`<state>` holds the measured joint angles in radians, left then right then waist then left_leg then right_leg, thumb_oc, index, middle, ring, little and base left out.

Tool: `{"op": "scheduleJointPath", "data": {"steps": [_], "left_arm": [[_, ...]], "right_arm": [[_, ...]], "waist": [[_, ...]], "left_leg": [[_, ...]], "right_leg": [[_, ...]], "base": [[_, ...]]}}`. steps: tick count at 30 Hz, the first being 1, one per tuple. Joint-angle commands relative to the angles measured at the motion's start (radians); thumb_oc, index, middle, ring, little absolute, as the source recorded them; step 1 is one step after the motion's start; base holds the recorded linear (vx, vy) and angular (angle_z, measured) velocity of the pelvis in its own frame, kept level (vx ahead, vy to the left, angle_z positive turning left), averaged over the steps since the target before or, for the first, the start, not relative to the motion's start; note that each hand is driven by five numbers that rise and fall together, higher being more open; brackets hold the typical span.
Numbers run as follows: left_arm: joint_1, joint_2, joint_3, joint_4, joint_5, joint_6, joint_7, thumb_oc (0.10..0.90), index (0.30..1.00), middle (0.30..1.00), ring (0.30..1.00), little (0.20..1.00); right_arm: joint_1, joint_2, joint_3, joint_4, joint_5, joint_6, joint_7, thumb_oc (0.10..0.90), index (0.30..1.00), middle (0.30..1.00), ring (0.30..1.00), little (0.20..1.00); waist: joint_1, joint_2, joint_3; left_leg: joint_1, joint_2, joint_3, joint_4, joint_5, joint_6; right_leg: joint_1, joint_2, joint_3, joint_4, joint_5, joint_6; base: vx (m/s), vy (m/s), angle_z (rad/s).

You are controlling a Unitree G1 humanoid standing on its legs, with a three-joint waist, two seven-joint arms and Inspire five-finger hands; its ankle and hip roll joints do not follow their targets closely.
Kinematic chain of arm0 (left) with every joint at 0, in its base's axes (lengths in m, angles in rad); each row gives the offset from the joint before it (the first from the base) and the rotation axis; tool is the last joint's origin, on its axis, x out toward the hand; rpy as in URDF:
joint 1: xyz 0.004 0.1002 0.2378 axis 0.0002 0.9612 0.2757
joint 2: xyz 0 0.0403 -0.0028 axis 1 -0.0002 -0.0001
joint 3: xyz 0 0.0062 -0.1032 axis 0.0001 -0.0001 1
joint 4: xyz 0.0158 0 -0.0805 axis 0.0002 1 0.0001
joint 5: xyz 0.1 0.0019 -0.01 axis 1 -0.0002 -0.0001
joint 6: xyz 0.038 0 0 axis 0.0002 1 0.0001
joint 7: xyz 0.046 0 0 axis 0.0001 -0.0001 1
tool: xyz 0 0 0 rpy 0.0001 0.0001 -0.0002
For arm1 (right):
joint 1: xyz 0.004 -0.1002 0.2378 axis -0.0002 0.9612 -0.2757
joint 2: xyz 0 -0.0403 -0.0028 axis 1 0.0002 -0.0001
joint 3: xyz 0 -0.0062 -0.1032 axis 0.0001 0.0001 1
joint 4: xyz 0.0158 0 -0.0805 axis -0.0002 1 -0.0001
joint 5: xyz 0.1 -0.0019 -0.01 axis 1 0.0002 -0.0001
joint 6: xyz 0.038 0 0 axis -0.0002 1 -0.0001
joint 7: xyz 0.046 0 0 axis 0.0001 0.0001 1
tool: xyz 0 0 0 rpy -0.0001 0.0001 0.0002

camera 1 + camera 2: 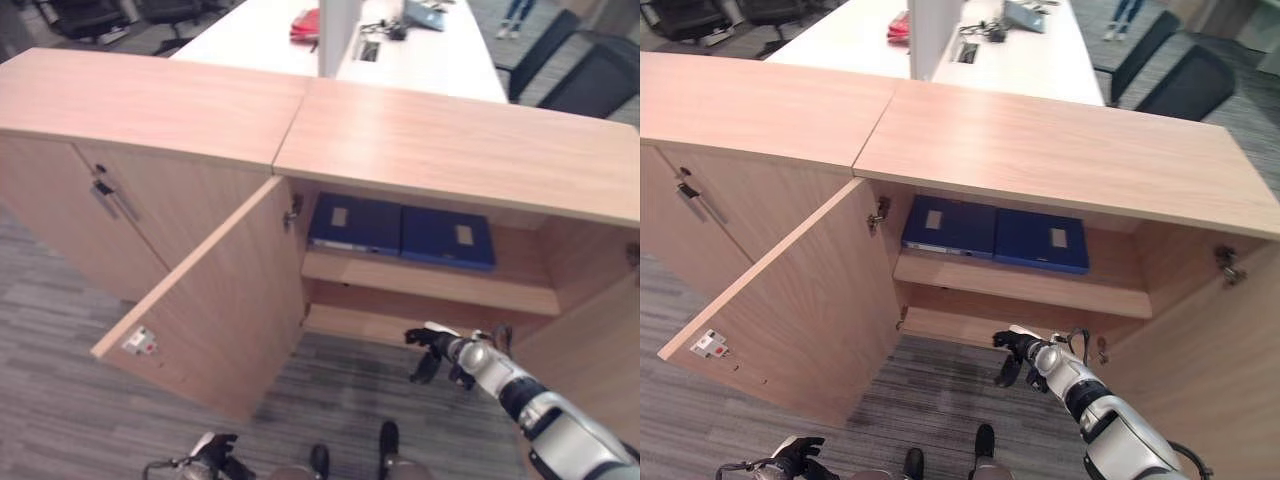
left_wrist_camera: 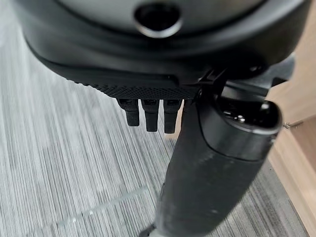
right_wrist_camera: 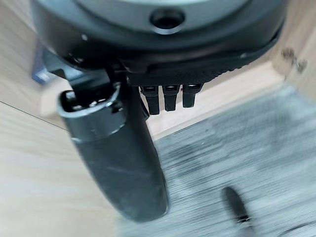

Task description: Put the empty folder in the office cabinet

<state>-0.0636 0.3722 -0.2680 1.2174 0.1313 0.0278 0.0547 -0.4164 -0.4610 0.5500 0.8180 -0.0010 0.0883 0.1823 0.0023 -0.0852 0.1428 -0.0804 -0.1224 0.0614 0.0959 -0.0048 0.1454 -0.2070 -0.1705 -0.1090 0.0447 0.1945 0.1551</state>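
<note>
The left hand [image 1: 213, 452] is hanging low over the grey carpet [image 1: 60, 400], fingers relaxed and holding nothing. The right hand [image 1: 441, 352] is hovering before the open cabinet [image 1: 440, 150], fingers loose and empty, probably because the job looks finished. Beyond and above it, well apart, two blue folders [image 1: 400, 231] are lying flat, side by side, on the shelf [image 1: 430, 282]
</note>
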Motion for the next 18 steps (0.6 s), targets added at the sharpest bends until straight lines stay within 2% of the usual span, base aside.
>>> {"op": "scheduleJointPath", "data": {"steps": [1,2,3,4,5,6,7,8,10,11,13,16,18], "left_arm": [[-0.017,0.020,0.007,0.045,0.070,0.001,0.007,0.800,0.900,0.900,0.900,0.900],[-0.013,0.015,0.011,0.052,0.077,0.002,0.008,0.800,0.900,0.900,0.900,0.900],[-0.014,0.015,0.011,0.052,0.077,0.002,0.008,0.800,0.900,0.900,0.900,0.900],[-0.007,-0.002,0.015,0.053,0.082,0.005,0.004,0.800,0.900,0.900,0.900,0.900],[-0.003,-0.007,0.018,0.055,0.082,0.005,0.002,0.800,0.900,0.900,0.900,0.900],[0.001,-0.012,0.022,0.056,0.089,0.005,-0.004,0.800,0.900,0.900,0.900,0.900],[0.000,-0.014,0.023,0.057,0.094,0.007,-0.007,0.800,0.900,0.900,0.900,0.900],[0.008,-0.019,0.030,0.057,0.102,0.007,-0.011,0.800,0.900,0.900,0.900,0.900],[0.016,-0.029,0.031,0.051,0.103,0.005,-0.012,0.800,0.900,0.900,0.900,0.900],[0.019,-0.034,0.027,0.050,0.105,0.004,-0.013,0.800,0.900,0.900,0.900,0.900],[0.021,-0.041,0.023,0.047,0.107,0.003,-0.015,0.800,0.900,0.900,0.900,0.900],[0.016,-0.052,0.022,0.052,0.104,0.003,-0.008,0.800,0.900,0.900,0.900,0.900],[0.012,-0.051,0.027,0.055,0.099,0.003,-0.005,0.800,0.900,0.900,0.900,0.900]], "right_arm": [[-0.036,-0.096,-0.125,-0.028,0.120,-0.044,-0.094,0.800,0.900,0.900,0.900,0.900],[-0.014,-0.086,-0.154,-0.021,0.143,-0.048,-0.109,0.800,0.900,0.900,0.900,0.900],[-0.014,-0.086,-0.154,-0.022,0.143,-0.047,-0.109,0.800,0.900,0.900,0.900,0.900],[0.045,-0.072,-0.205,-0.033,0.174,-0.057,-0.127,0.800,0.900,0.900,0.900,0.900],[0.071,-0.067,-0.222,-0.036,0.183,-0.061,-0.132,0.800,0.900,0.900,0.900,0.900],[0.107,-0.064,-0.253,-0.047,0.202,-0.064,-0.141,0.800,0.900,0.900,0.900,0.900],[0.152,-0.066,-0.286,-0.070,0.213,-0.063,-0.144,0.800,0.900,0.900,0.900,0.900],[0.228,-0.060,-0.344,-0.075,0.228,-0.068,-0.151,0.800,0.900,0.900,0.900,0.900],[0.284,-0.046,-0.399,-0.062,0.253,-0.074,-0.166,0.800,0.900,0.900,0.900,0.900],[0.298,-0.037,-0.419,-0.038,0.265,-0.076,-0.173,0.800,0.900,0.900,0.900,0.900],[0.333,-0.014,-0.461,-0.012,0.280,-0.074,-0.193,0.800,0.900,0.900,0.900,0.900],[0.368,0.016,-0.484,-0.015,0.313,-0.082,-0.212,0.800,0.900,0.900,0.900,0.900],[0.373,0.022,-0.485,-0.007,0.318,-0.085,-0.213,0.800,0.900,0.900,0.900,0.900]], "waist": [[-0.004,0.030,0.028],[0.000,0.038,0.035],[0.001,0.037,0.033],[-0.002,0.050,0.035],[-0.003,0.053,0.030],[-0.009,0.057,0.024],[-0.013,0.053,0.016],[-0.023,0.053,0.002],[-0.030,0.054,-0.014],[-0.033,0.056,-0.022],[-0.037,0.048,-0.039],[-0.046,0.026,-0.057],[-0.050,0.023,-0.059]], "left_leg": [[0.161,-0.003,-0.067,-0.183,-0.065,-0.056],[0.168,0.005,-0.041,-0.183,-0.067,-0.056],[0.166,0.004,-0.040,-0.183,-0.066,-0.055],[0.176,0.022,-0.006,-0.183,-0.065,-0.058],[0.181,0.029,0.006,-0.183,-0.068,-0.059],[0.197,0.039,0.013,-0.183,-0.086,-0.062],[0.187,0.038,0.032,-0.183,-0.074,-0.056],[0.185,0.045,0.059,-0.183,-0.078,-0.053],[0.184,0.049,0.090,-0.183,-0.085,-0.050],[0.195,0.050,0.090,-0.183,-0.105,-0.051],[0.201,0.047,0.132,-0.183,-0.116,-0.043],[0.209,0.040,0.181,-0.183,-0.129,-0.043],[0.208,0.042,0.190,-0.183,-0.127,-0.044]], "right_leg": [[-0.015,0.029,-0.022,0.032,-0.067,-0.015],[-0.008,0.011,-0.074,0.047,-0.078,-0.013],[-0.010,0.010,-0.073,0.045,-0.076,-0.013],[0.013,-0.032,-0.170,0.083,-0.108,-0.023],[0.022,-0.045,-0.186,0.102,-0.120,-0.026],[0.040,-0.052,-0.182,0.129,-0.143,-0.018],[0.043,-0.067,-0.184,0.135,-0.126,-0.027],[0.061,-0.083,-0.167,0.155,-0.127,-0.022],[0.077,-0.101,-0.158,0.159,-0.121,-0.014],[0.091,-0.105,-0.148,0.162,-0.134,0.001],[0.102,-0.130,-0.142,0.150,-0.101,0.021],[0.131,-0.128,-0.138,0.073,-0.073,0.040],[0.130,-0.121,-0.131,0.051,-0.069,0.043]], "base": [[-0.12,0.118,-0.46],[-0.09,0.076,-0.47],[-0.14,0.120,-0.76],[-0.10,0.092,-0.80],[-0.04,0.103,-0.91],[-0.02,0.049,-0.72],[-0.02,0.050,-1.05],[-0.07,0.044,-0.92],[0.04,0.026,-0.57],[0.09,0.017,-0.51],[0.09,-0.015,-0.70],[0.05,-0.060,-0.64],[0.02,-0.079,-1.00]]}}
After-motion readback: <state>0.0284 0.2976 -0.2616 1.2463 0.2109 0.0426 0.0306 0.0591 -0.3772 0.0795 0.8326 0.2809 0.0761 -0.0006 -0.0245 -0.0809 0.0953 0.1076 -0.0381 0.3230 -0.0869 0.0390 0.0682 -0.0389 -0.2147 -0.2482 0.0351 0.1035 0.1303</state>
